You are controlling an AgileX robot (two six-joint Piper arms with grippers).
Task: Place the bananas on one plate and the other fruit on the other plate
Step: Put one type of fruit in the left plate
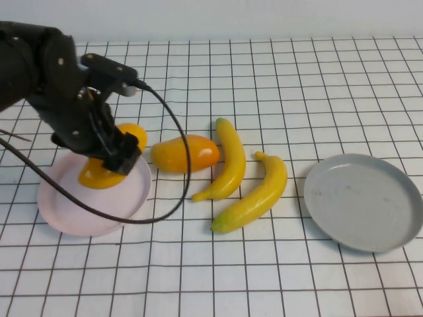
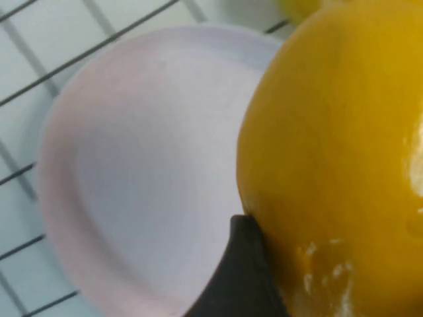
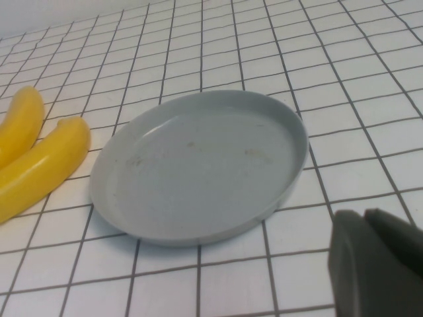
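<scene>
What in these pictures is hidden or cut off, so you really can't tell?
- High view: the left gripper covers much of a mango-like fruit over the pink plate; whether the fruit rests on the plate cannot be told.
- Left wrist view: the fruit fills the right part of the picture, cut off by its edges; only one fingertip shows.
- Right wrist view: the shut right gripper is cut off at the corner; the bananas run past the edge near the grey-blue plate.

Your left arm (image 1: pixel 46 79) is bulky, matte black, with rounded joint housings. A black block (image 1: pixel 109 66) sits on its wrist, well above the fingers. A thin black cable (image 1: pixel 173 125) loops out from there. The left gripper (image 1: pixel 115 158) and the right gripper (image 3: pixel 377 264) have dark, smooth fingers.
</scene>
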